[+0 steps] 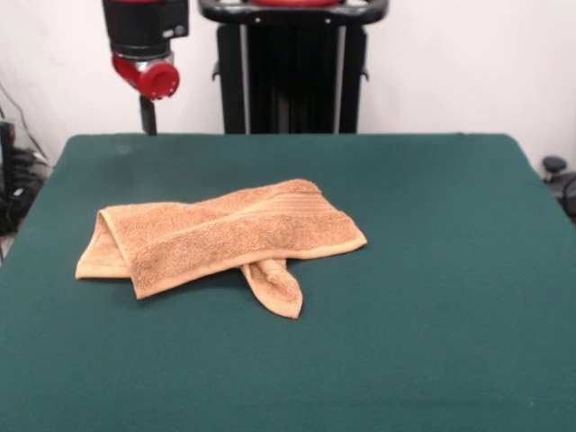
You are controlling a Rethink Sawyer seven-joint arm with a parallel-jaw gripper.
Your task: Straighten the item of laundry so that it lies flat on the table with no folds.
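Observation:
The item of laundry point(216, 238), an orange-tan terry towel, lies crumpled on the table point(432, 297), a little left of the middle. It is folded over itself lengthwise, with a ribbed band point(292, 205) showing near its right end. A doubled-over flap sits at its left end, and a folded corner point(277, 288) pokes out from under the front edge. A red and black section of the arm point(146, 45) shows, at the top left, just above the table's far edge. The gripper shows, its black fingers closed and pointing down.
The black pedestal point(292, 72) stands behind the table's far edge. Cables point(18, 180) hang off the left side and a dark object point(554, 166) sits beyond the right edge. Green tabletop surrounds the towel on all sides.

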